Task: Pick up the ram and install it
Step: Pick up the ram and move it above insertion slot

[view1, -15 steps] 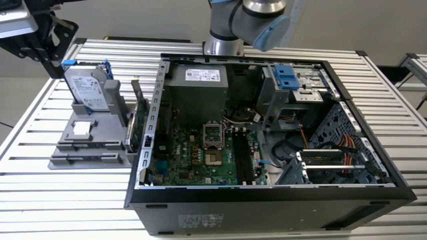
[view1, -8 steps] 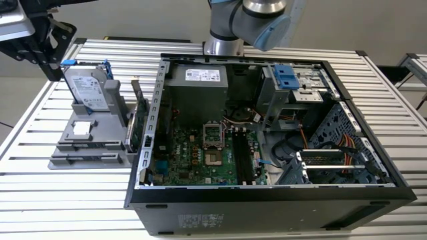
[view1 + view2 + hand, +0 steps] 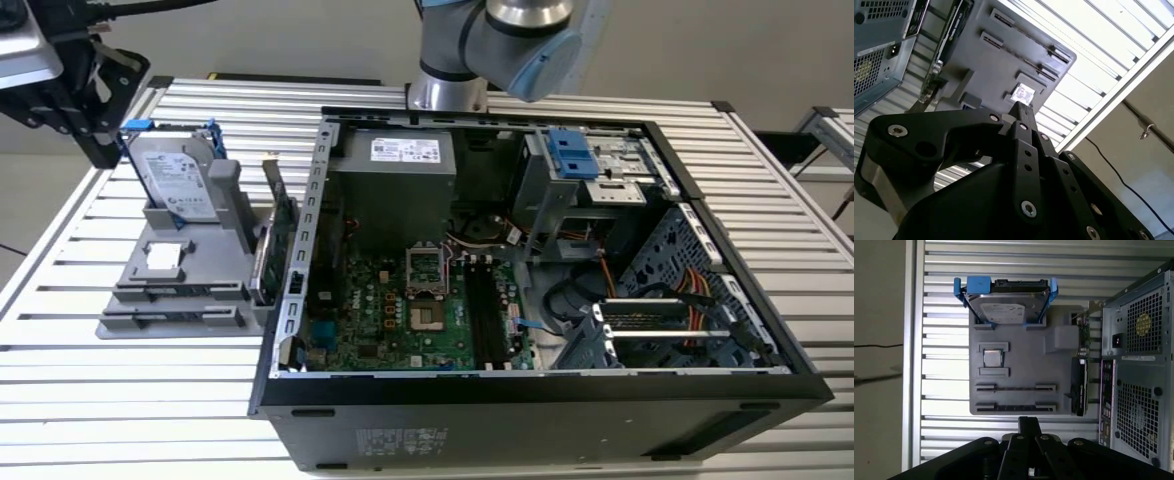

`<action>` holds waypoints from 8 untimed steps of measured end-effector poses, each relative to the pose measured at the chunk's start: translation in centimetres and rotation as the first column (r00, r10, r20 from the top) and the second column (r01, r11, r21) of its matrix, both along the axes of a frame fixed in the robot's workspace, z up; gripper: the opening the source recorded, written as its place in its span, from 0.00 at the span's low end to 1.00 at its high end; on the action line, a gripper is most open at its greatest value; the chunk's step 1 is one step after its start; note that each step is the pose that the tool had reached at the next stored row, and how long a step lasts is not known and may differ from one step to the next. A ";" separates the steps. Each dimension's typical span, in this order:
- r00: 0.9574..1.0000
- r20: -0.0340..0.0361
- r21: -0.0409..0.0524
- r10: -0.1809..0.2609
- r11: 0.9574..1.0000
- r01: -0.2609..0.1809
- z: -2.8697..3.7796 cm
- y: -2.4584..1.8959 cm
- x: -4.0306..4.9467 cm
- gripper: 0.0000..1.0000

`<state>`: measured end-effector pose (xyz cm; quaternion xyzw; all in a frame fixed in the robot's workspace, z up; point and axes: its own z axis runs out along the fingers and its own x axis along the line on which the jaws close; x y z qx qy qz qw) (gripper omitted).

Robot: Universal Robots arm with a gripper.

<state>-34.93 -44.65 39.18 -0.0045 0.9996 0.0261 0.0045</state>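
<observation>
The thin, narrow ram stick, seemingly on edge in a long slot of the grey plastic holder near the slatted metal table's edge, looks light, stiff and fragile, best pinched across its flat faces by the black gripper hovering beside the holder, whose opening I cannot tell.

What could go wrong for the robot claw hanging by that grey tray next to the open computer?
1. The gripper hangs near the grey tray, where the hard drive and the expansion card stand close by; coming down off-line, it might bump one.
2. The computer case wall rises right beside the tray, so a low sideways move could clip it.
3. Loose cables lie inside the case and might snag.
</observation>
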 end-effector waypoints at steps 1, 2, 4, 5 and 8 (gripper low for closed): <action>1.000 0.000 0.000 0.000 1.000 0.000 -0.01 -0.08 0.00 0.00; 1.000 0.000 0.000 0.000 1.000 0.000 0.00 -0.16 0.00 0.00; 1.000 0.000 0.000 0.000 1.000 0.000 -0.01 -0.31 0.00 0.00; 1.000 -0.001 0.000 0.000 1.000 0.000 -0.01 -0.40 0.00 0.00; 1.000 -0.001 0.000 0.000 1.000 0.000 -0.01 -0.71 0.00 0.00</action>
